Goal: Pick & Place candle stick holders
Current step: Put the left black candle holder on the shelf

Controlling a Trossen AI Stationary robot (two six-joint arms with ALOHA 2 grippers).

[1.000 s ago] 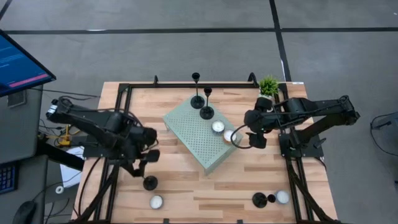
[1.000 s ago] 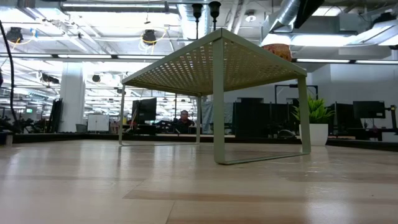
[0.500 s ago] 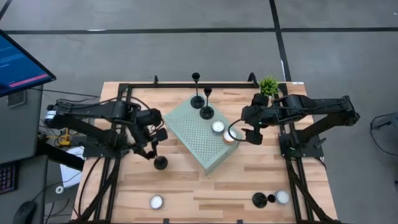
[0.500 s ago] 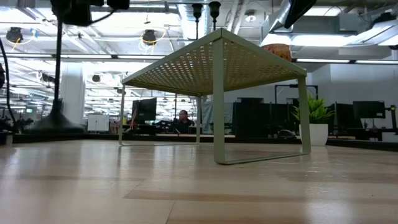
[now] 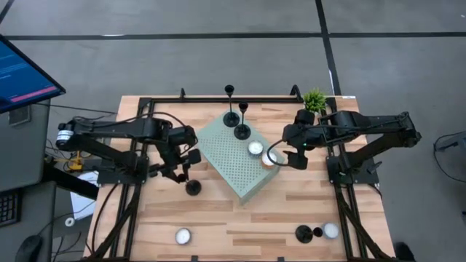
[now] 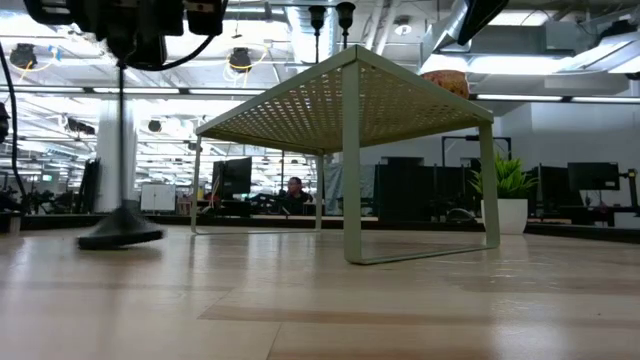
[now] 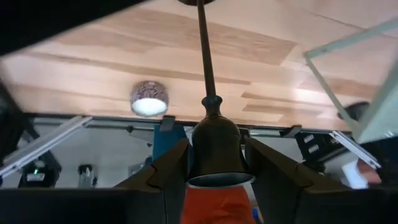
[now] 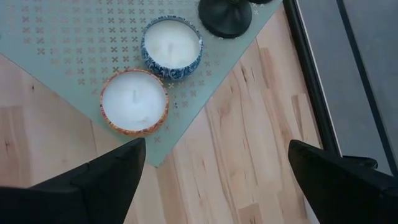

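Candle stick holder (image 5: pixel 192 187), carried by left claw (image 5: pixel 182 166)
Pinched at stem top; moved nearer green perforated rack (image 5: pixel 234 156) than a second ago. Right claw (image 5: pixel 285 159) spread wide, unmoved above candles.

Open-plan office or lab, rows of desks with monitors (image 6: pixel 234 176), exposed ceiling ducts (image 6: pixel 462 18), seated person (image 6: pixel 295 190)

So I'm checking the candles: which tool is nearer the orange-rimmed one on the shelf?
Right. The right tool hovers open just beside the orange-rimmed candle; the left tool is across the shelf, holding a holder.
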